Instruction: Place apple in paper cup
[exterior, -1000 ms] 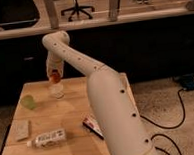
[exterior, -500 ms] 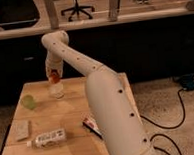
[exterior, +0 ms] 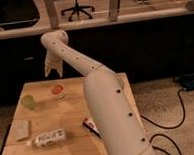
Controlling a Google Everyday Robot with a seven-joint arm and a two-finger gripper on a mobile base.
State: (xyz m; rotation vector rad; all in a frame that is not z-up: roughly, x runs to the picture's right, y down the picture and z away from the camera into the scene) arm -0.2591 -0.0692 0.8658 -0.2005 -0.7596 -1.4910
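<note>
apple (exterior: 56,89) sits in the mouth of the paper cup (exterior: 58,94), red-orange top showing above the white rim, so it looks placed already. it lies straight below the gripper (exterior: 53,71) and a touch toward the camera, clear of the jaws with a gap of bare table between. apple is round, no long axis, no pointing direction to read; the cup stands upright, axis vertical, mouth up. gripper hangs above the cup at the far end of the table (exterior: 75,143), pointing down, holding nothing; the jaws are apart. only one arm, so no nearer-arm choice. left of the jaws and lower: translucent green cup (exterior: 27,101). nearer the camera: a flat pale packet (exterior: 22,130), a lying bottle (exterior: 47,138), a red-and-white wrapper (exterior: 90,125) partly behind the arm.
</note>
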